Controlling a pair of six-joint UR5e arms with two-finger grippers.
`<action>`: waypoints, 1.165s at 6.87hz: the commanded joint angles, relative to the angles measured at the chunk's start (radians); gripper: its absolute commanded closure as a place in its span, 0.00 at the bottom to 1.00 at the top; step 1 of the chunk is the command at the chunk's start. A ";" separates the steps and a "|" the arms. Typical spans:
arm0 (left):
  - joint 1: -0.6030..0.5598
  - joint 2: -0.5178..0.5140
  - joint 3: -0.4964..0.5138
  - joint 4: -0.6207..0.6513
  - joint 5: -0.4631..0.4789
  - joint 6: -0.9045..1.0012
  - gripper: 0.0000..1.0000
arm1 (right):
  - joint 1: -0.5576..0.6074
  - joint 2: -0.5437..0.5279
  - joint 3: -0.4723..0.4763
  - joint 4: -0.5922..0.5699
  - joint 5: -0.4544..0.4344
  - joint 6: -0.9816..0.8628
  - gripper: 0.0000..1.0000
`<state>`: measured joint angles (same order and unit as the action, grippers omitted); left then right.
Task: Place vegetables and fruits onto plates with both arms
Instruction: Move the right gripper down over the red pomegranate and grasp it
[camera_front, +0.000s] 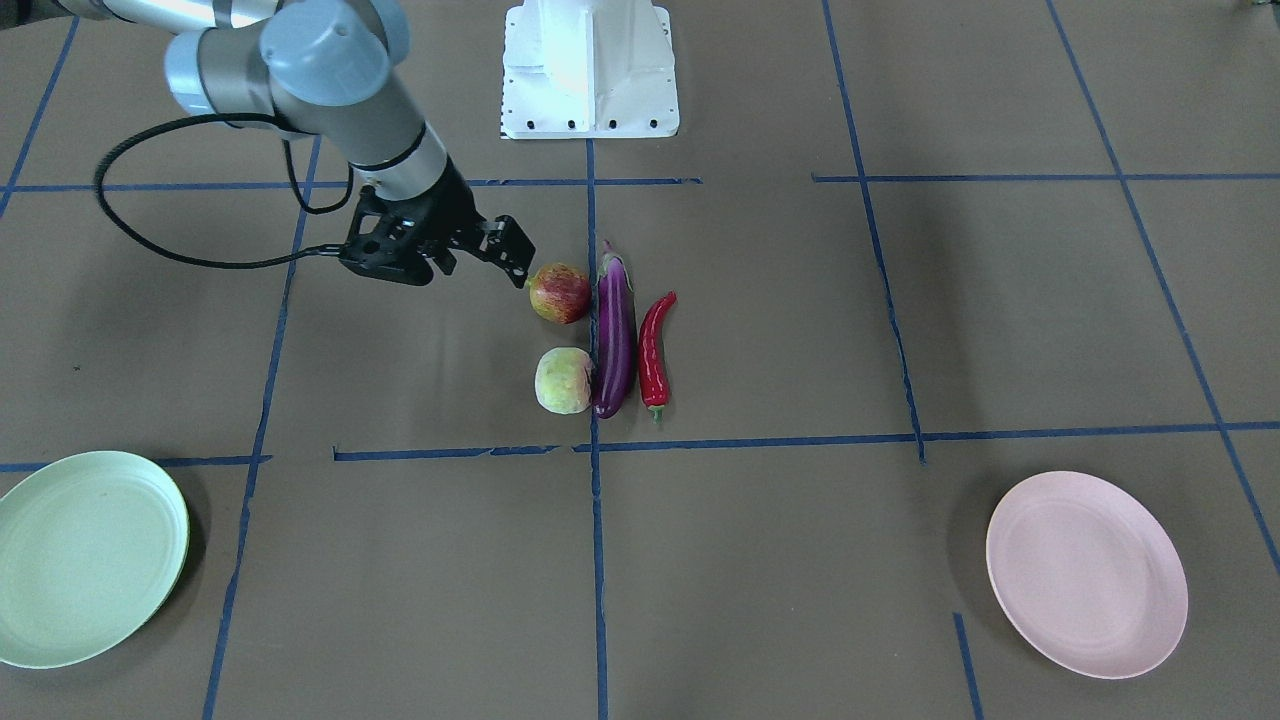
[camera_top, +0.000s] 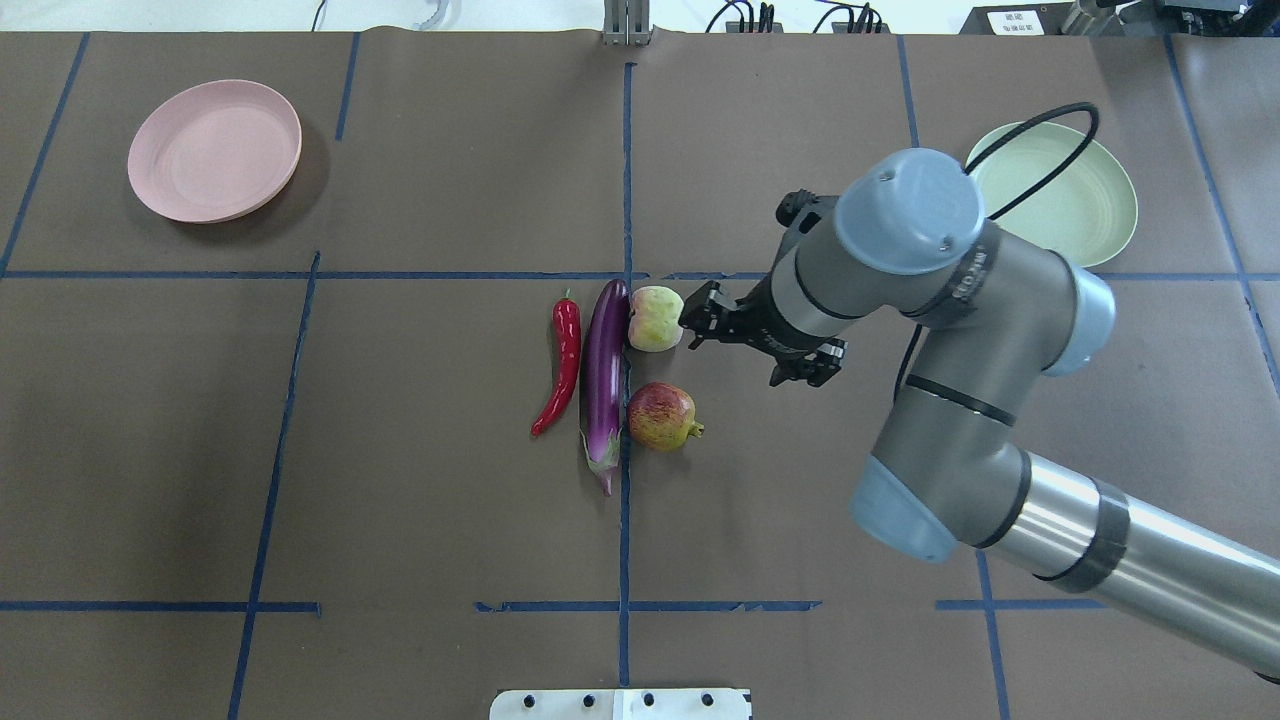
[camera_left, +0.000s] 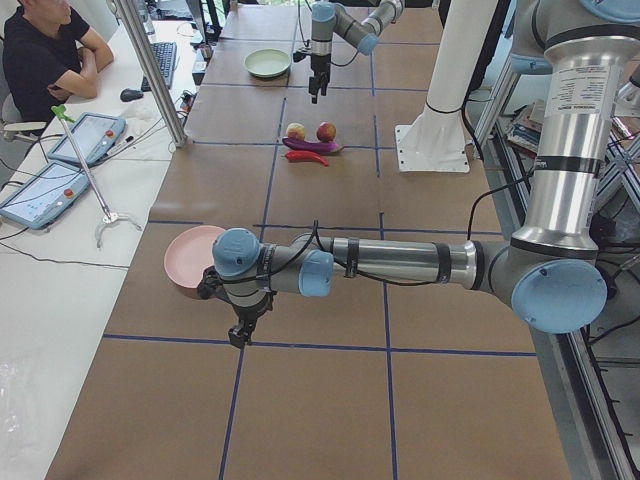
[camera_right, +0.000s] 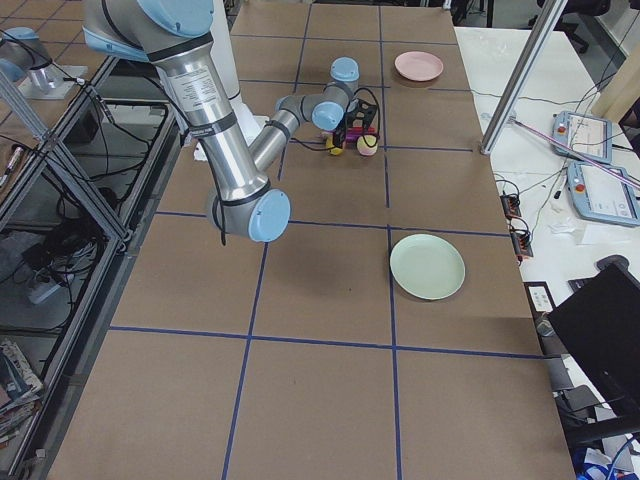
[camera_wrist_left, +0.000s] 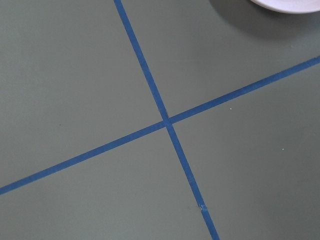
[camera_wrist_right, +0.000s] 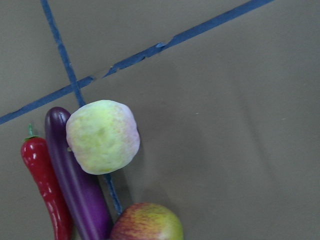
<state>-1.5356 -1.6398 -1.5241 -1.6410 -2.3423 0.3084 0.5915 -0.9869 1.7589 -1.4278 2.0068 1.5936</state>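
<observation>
The purple eggplant lies at the table's middle with the red chili on its left. On its right lie the pale peach and the red-yellow fruit. My right gripper hovers open and empty just right of the peach. The right wrist view shows the peach below it. The green plate sits far right, partly behind the right arm. The pink plate sits far left. My left gripper shows only in the exterior left view, beside the pink plate; whether it is open I cannot tell.
The white base block stands at the robot's edge of the table. Blue tape lines grid the brown table. An operator sits at a side desk with tablets beyond the table's far edge.
</observation>
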 joint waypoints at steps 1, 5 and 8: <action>0.000 0.002 -0.004 0.000 0.000 0.000 0.00 | -0.041 0.115 -0.137 -0.037 -0.026 0.017 0.00; 0.000 0.002 -0.004 0.000 -0.029 -0.002 0.00 | -0.114 0.162 -0.176 -0.151 -0.094 0.016 0.00; 0.000 0.002 -0.002 0.000 -0.029 -0.002 0.00 | -0.116 0.188 -0.233 -0.149 -0.114 0.014 0.00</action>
<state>-1.5355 -1.6383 -1.5274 -1.6414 -2.3720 0.3068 0.4766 -0.8032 1.5381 -1.5773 1.8969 1.6072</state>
